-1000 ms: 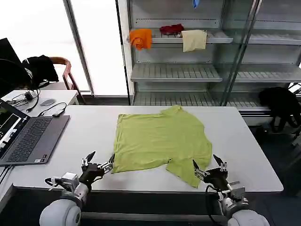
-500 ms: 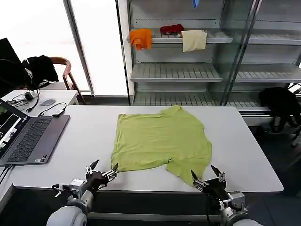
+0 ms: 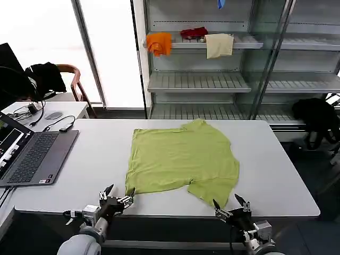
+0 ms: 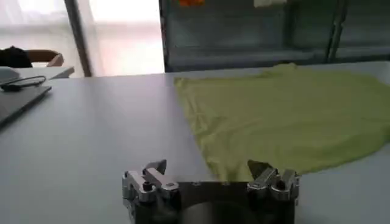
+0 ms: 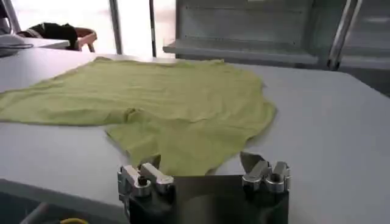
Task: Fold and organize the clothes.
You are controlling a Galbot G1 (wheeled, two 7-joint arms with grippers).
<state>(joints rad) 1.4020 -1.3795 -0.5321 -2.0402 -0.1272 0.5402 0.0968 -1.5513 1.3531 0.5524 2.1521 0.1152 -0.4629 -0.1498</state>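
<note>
The lime yellow-green short-sleeved cotton T-shirt (image 3: pixel 183 159) lies spread, partly folded and a little rumpled, on the middle of the white rectangular table (image 3: pixel 101 154), its near hem close to the front edge. The left gripper (image 3: pixel 119 196) hovers low at that edge with fingers spread, just beside the shirt's near left corner. The right gripper (image 3: pixel 229 207) sits at the edge with fingers spread, just in front of the shirt's near right flap, holding nothing. A grey open laptop (image 3: pixel 29 154) rests on the table's left side, well apart. The risk, as I judge it: thin cloth lying flat may slip from a shallow pinch, or one corner lifts alone and skews the fold.
</note>
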